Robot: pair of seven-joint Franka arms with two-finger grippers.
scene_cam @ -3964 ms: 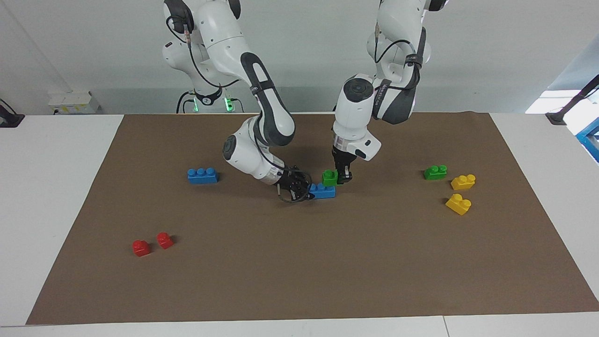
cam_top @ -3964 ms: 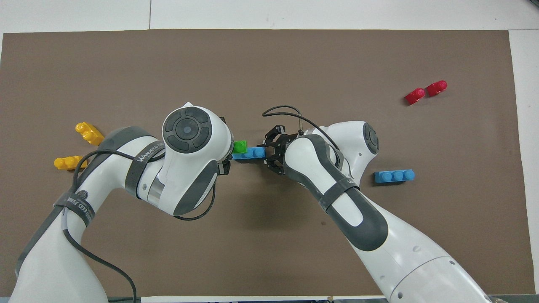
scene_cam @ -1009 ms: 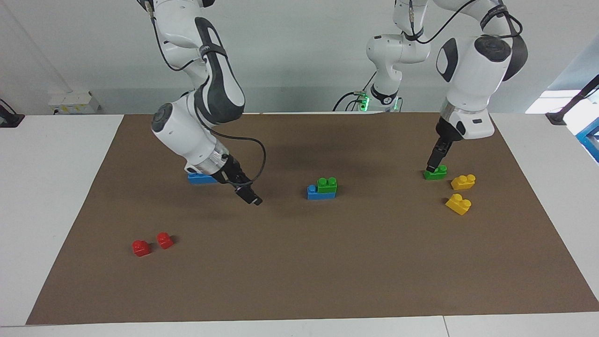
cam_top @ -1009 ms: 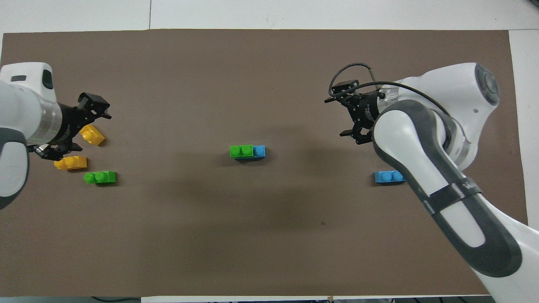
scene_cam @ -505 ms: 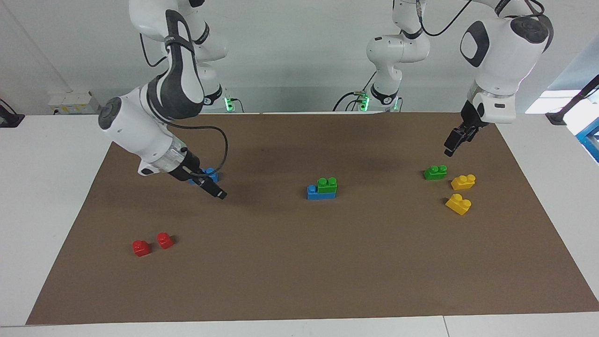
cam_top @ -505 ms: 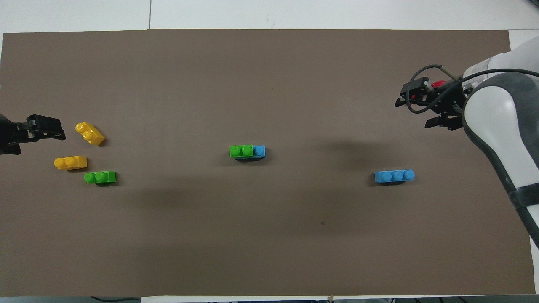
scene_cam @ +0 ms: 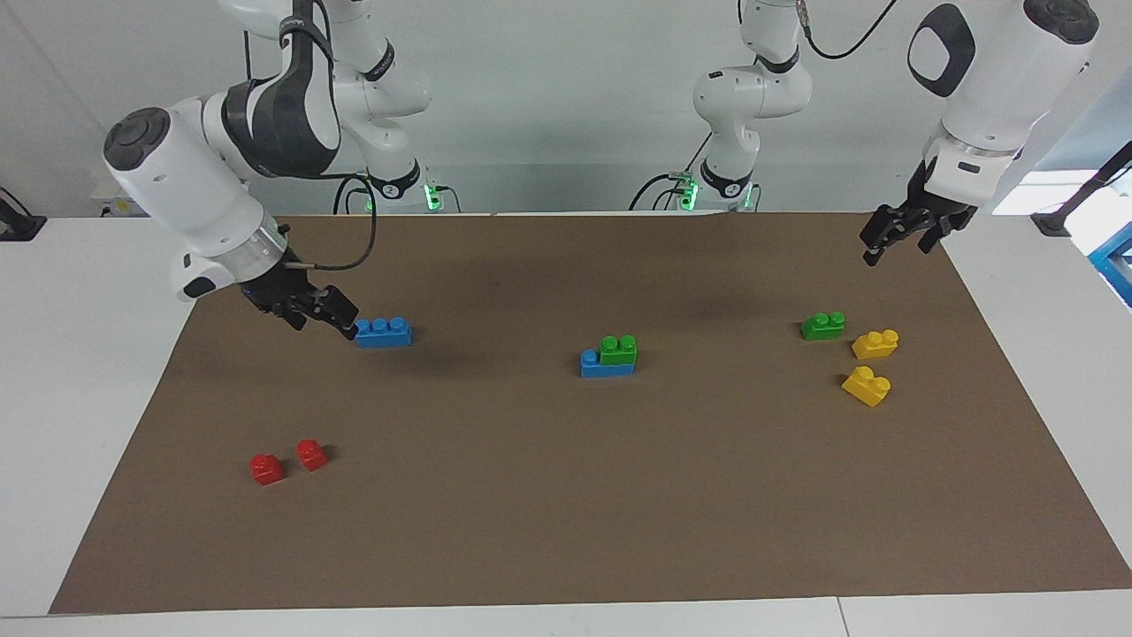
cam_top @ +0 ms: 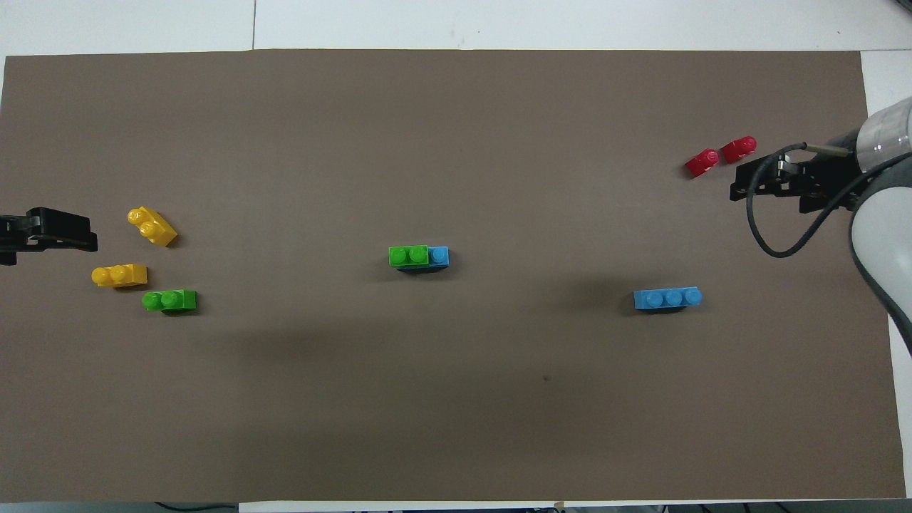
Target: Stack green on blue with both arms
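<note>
A green brick [scene_cam: 618,349] sits stacked on one end of a blue brick [scene_cam: 591,364] at the mat's middle; the pair also shows in the overhead view, green [cam_top: 408,255] on blue [cam_top: 439,256]. A second green brick [scene_cam: 822,326] [cam_top: 169,300] lies toward the left arm's end. A second blue brick [scene_cam: 383,332] [cam_top: 667,298] lies toward the right arm's end. My left gripper [scene_cam: 898,243] [cam_top: 78,231] is open, empty and raised over the mat's edge at its own end. My right gripper [scene_cam: 318,320] [cam_top: 748,185] is open, empty and raised over its end of the mat.
Two yellow bricks [scene_cam: 875,343] [scene_cam: 867,386] lie beside the second green brick. Two small red bricks [scene_cam: 266,468] [scene_cam: 311,454] lie farther from the robots at the right arm's end. A brown mat [scene_cam: 566,513] covers the white table.
Both arms let go of the stacked pair and swung outward and up, each toward its own end. The bricks have stayed put since the stack was made.
</note>
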